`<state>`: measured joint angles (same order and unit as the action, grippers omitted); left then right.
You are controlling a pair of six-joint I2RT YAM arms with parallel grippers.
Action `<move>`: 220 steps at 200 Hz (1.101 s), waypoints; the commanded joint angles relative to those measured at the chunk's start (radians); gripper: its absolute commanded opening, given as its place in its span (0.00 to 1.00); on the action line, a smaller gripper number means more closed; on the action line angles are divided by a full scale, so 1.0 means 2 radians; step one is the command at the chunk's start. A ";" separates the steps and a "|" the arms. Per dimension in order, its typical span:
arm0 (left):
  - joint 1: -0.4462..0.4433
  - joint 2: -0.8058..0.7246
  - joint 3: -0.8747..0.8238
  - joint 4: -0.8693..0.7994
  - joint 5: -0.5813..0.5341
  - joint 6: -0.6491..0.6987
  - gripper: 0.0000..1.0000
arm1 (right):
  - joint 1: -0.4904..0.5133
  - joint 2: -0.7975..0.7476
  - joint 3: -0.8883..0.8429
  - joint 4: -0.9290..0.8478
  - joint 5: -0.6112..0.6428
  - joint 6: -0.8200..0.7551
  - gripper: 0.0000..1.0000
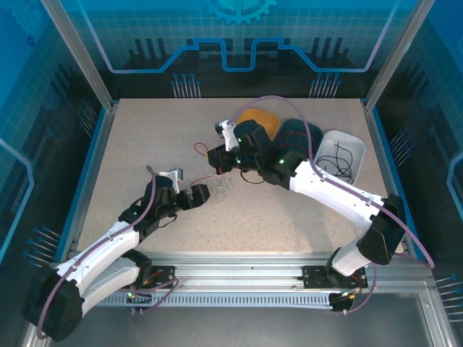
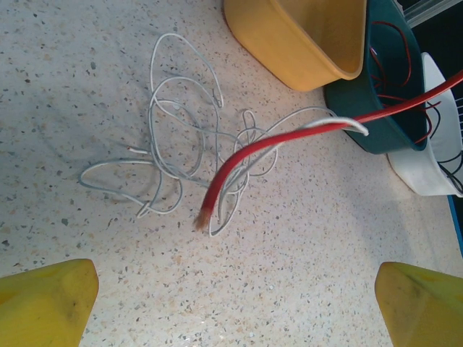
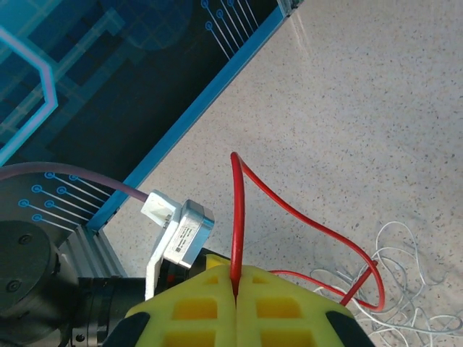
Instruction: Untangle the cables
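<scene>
left gripper [image 2: 231, 305]: nearest thing to the bases. jaws spread wide, nothing in them. its two yellow fingertips [image 2: 45, 303] sit in the bottom corners of the left wrist view with bare tabletop between them.
table [image 2: 325, 253]: speckled beige top, everything below sits on it.
white cables [image 2: 181, 144]: loose tangle of thin loops lying flat on the table just ahead of the left gripper. in the top view it's about mid-table, between the two grippers.
red cable [image 2: 246, 155]: one frayed-looking end hangs down on the left gripper's side of the white tangle, and i can't tell if it actually touches the table. from there it climbs up and to the right, out of the left wrist view. one white strand rides along it for a stretch, so those two are caught up together.
right gripper [image 3: 236, 280]: just past the tangle. yellow fingers pressed together and pinching the red cable. the cable sticks straight up out of the pinch, bends over and drops back down toward the white loops.
yellow bin [image 2: 289, 43]: far side of the table, behind the right gripper, leftmost of three bins in a row.
teal bin [image 2: 347, 97]: just beside the yellow one, with a few thin red strands [image 2: 394, 43] inside.
white bin [image 2: 427, 181]: rightmost of the three, next to the teal one, with black cables [image 1: 341, 160] curled up in it.
back wall [image 1: 231, 43]: blue panel with a circuit-style pattern, behind the table.
</scene>
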<state>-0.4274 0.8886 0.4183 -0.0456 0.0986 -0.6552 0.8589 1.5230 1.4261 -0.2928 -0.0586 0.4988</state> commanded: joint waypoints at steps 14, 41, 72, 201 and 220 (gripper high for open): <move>0.003 -0.008 0.006 0.022 0.021 0.005 0.99 | 0.013 -0.020 0.054 -0.041 0.027 -0.073 0.00; 0.003 -0.008 0.006 0.021 0.021 0.005 0.99 | 0.037 -0.009 0.110 -0.101 0.089 -0.135 0.00; 0.003 -0.009 0.004 0.016 0.017 0.005 0.99 | 0.072 0.014 0.178 -0.164 0.183 -0.200 0.00; 0.003 -0.011 0.001 0.001 0.002 0.001 0.99 | 0.069 0.067 0.300 -0.282 0.381 -0.214 0.00; 0.003 -0.011 0.001 -0.002 -0.001 0.001 0.99 | 0.042 0.057 0.292 -0.296 0.371 -0.181 0.00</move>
<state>-0.4274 0.8829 0.4183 -0.0254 0.1108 -0.6552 1.0073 1.6695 1.9923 -0.8196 0.6548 0.0357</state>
